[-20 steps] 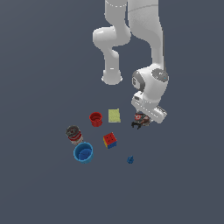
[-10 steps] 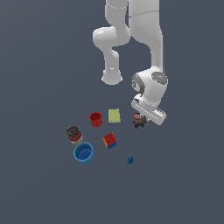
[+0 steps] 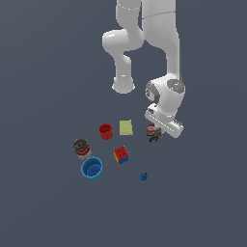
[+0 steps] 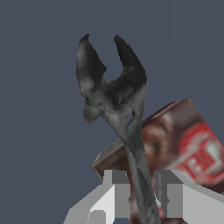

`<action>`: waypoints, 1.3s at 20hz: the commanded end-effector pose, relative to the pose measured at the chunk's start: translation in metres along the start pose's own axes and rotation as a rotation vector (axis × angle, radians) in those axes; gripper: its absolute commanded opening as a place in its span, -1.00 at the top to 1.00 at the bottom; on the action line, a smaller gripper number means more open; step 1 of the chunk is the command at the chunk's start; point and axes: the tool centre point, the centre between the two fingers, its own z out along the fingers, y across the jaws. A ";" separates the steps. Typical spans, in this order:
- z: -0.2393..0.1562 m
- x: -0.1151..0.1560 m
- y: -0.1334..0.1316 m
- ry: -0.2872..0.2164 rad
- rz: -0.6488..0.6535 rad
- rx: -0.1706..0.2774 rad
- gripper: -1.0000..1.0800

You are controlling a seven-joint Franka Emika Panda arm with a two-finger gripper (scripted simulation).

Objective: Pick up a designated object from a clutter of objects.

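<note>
Wrist view shows the black stick-like tool (image 4: 116,109) running straight out from between the two fingers (image 4: 116,192), its forked head at the far end and its thin shank passing down through the gap. The gripper (image 4: 142,194) stands narrowly parted, with a finger close on each side of the shank; whether the pads actually bear on it cannot be told from this picture. The tool's long axis lies crosswise to the gripper's own approach line, not across the gap, so the fingers close across the thin shank. That is the relation any lift depends on.

Landmark: the brown box with a red-and-white label (image 4: 183,144). The tool lies across the near side of this box and appears to touch it, so a lift could disturb it.

Exterior view: the gripper (image 3: 155,136) is down among the clutter, at the box (image 3: 151,128) and tool (image 3: 155,138). From that box, the yellow-green block (image 3: 126,127) lies just beside, towards the exterior view's left; the red cup (image 3: 105,130) is further that way; the multicoloured cube (image 3: 121,155), blue cup (image 3: 91,168), can (image 3: 81,147) and tiny blue piece (image 3: 143,176) are well apart.
</note>
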 end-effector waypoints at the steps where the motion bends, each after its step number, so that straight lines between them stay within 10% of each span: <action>1: -0.001 0.000 0.001 0.000 0.000 -0.001 1.00; 26: -0.142 0.015 0.045 -0.004 0.000 -0.005 1.00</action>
